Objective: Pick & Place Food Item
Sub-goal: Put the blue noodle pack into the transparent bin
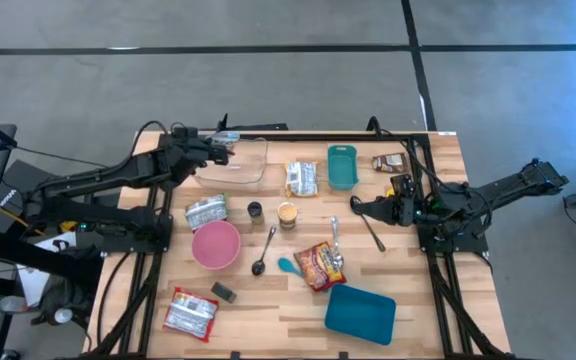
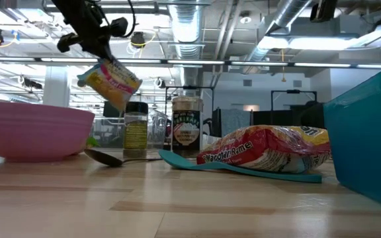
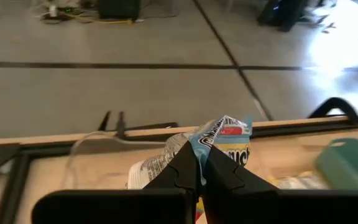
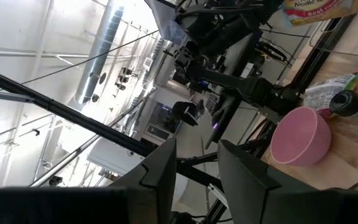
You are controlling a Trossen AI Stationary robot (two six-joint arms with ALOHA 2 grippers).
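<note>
My left gripper [image 1: 220, 150] is at the table's far left, above a clear plastic container [image 1: 240, 166], and is shut on a food packet. In the low view the packet [image 2: 111, 82] is yellow and hangs tilted below the gripper [image 2: 100, 47], well above the table. The left wrist view shows the packet's blue, white and red top [image 3: 226, 135] past the shut fingers. My right gripper [image 1: 356, 208] waits at the table's right side, open and empty [image 4: 197, 165]. My left gripper pinches the packet's upper edge [image 3: 205, 140] between its two fingers. The packet hangs slanted below the fingers [image 2: 91, 39], lifted clear of the table and over the clear container.
On the table are a pink bowl [image 1: 215, 244], two spice jars [image 1: 255, 211] [image 1: 287, 215], spoons [image 1: 265, 251], a red ramen packet [image 1: 319, 265], other packets [image 1: 301, 179] [image 1: 191, 313], a teal container [image 1: 342, 166] at the far side and a teal tray [image 1: 360, 312] near the front.
</note>
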